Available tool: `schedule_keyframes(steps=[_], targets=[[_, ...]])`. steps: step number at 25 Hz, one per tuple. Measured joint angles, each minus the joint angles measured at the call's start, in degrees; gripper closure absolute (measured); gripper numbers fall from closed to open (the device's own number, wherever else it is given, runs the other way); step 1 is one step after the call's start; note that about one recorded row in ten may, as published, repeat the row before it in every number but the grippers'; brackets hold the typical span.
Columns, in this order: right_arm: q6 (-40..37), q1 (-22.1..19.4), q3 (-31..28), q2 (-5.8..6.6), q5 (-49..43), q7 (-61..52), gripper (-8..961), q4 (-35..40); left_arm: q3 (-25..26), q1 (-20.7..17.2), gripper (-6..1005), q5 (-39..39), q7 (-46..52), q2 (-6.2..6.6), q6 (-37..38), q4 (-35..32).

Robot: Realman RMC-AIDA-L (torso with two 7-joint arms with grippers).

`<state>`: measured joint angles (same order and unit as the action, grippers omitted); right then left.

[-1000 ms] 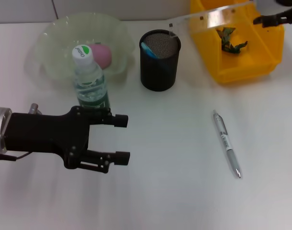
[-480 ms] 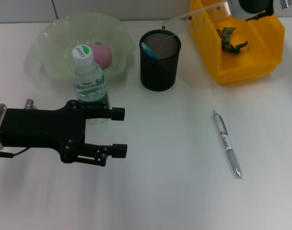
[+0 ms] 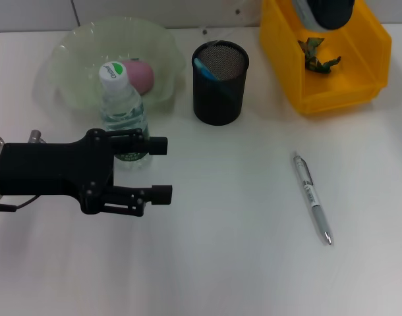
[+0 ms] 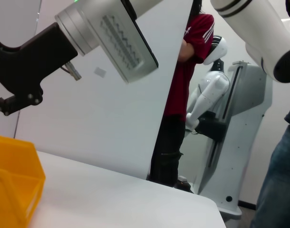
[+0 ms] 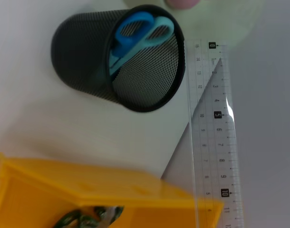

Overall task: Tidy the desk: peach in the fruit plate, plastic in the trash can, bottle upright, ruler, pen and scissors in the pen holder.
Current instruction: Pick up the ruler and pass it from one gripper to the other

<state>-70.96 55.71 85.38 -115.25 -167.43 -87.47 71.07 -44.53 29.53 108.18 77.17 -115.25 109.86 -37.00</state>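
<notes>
1. desk [image 3: 240, 263]: plain white top, matte, evenly lit, soft shadows only.
2. Back edge of desk meets a light grey wall [image 3: 29, 13] with a vertical panel seam.
3. Left wrist view: white partition panel [image 4: 111, 128] behind the desk.
4. Past the partition: person in a red shirt [image 4: 188, 71], dark trousers, standing.
5. White humanoid robot on a stand [image 4: 216, 109] near that person.

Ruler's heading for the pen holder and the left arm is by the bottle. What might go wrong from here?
1. The ruler lies beside the pen holder, not over its mouth; lowered so, it may miss or tip the holder.
2. The scissors inside may block it.
3. The open left pincer sits close to the upright bottle and might topple it.
</notes>
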Motion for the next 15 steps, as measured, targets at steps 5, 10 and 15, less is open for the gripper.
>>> schedule_keyframes(steps=[5,10,15], targets=[[3.3,-0.6,0.2,-0.95,0.0,5.4,576,-1.6,0.1,0.0,259,0.0,0.0,-0.01,0.0,0.0],[5.0,-1.5,-0.2,-1.01,0.0,7.8,576,-0.7,1.2,-0.1,263,-0.7,0.1,-0.05,0.1,0.3],[4.7,-3.9,-5.7,-2.13,0.2,8.0,576,4.3,1.2,-0.9,267,-2.5,0.1,-0.1,0.6,0.1]])
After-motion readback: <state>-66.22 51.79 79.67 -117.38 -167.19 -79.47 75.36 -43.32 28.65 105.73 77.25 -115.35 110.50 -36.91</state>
